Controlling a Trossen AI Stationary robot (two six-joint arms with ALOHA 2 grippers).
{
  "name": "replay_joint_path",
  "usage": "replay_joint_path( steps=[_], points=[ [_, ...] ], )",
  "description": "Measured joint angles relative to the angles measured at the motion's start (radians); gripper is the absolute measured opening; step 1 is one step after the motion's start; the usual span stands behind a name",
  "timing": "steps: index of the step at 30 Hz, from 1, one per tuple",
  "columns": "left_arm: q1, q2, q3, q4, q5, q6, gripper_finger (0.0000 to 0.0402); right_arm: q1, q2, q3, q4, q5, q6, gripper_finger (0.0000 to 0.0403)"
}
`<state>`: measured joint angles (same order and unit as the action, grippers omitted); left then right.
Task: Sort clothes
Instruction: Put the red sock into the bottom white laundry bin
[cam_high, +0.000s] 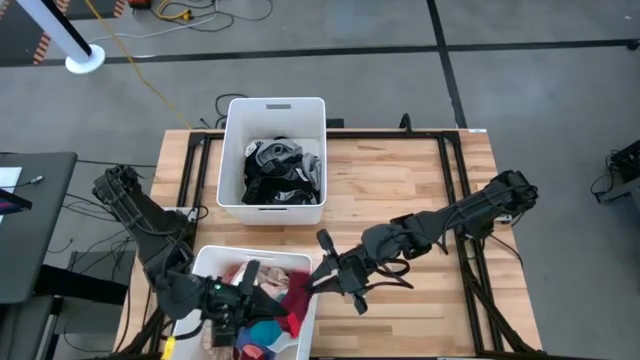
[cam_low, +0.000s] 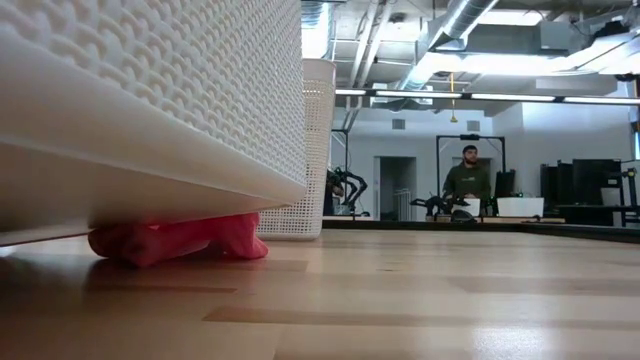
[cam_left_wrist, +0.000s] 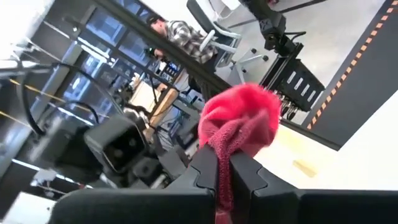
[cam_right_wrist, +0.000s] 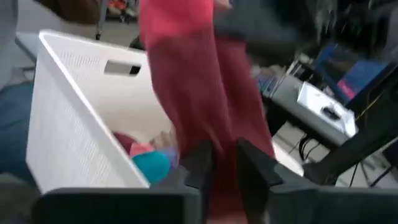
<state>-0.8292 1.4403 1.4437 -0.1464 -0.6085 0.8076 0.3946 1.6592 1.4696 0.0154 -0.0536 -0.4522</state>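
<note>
A red garment (cam_high: 296, 292) hangs over the right side of the near white bin (cam_high: 255, 252), which holds pink, teal and red clothes. My left gripper (cam_high: 260, 292) reaches over this bin from the table's left and is shut on the garment (cam_left_wrist: 242, 118). My right gripper (cam_high: 312, 280) comes from the right, and the same red cloth (cam_right_wrist: 205, 93) runs between its parted fingers (cam_right_wrist: 249, 165). In the low view, red cloth (cam_low: 180, 240) lies on the table under the near bin's edge. My left gripper pinches a bunched part of the red garment (cam_left_wrist: 222, 155) between its two fingers, coming nearly level from the table's left. A rounded wad of cloth sticks out past the fingertips and is held above the near bin. My right gripper's fingers stand on either side of the hanging red cloth (cam_right_wrist: 224, 155); I cannot tell whether they touch it.
A second white bin (cam_high: 272, 110) at the table's far side holds black, white and grey clothes. Bare wooden tabletop (cam_high: 420, 190) lies to the right of both bins. A person (cam_low: 470, 180) sits in the room beyond the table.
</note>
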Motion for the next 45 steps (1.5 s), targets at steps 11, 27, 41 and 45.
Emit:
replay_joint_path(
  steps=[11,27,41,45],
  points=[
    [-0.179,-0.002,0.0,0.0,-0.293,0.098,0.0003,0.004,-0.001,0.0,-0.131,0.061,0.051,0.0205],
    [-0.356,-0.081,0.0,-0.33,-0.465,-0.453,0.0003,0.004,-0.003,0.0,-0.189,0.064,0.089,0.0214],
    [-0.321,-0.103,-0.003,-0.66,-0.023,-1.012,0.0003,0.004,-0.003,0.0,-0.267,0.063,0.186,0.0214],
    [-0.302,-0.103,-0.031,-0.67,0.065,-1.102,0.0003,0.005,-0.003,0.0,-0.284,0.063,0.201,0.0214]
  ],
)
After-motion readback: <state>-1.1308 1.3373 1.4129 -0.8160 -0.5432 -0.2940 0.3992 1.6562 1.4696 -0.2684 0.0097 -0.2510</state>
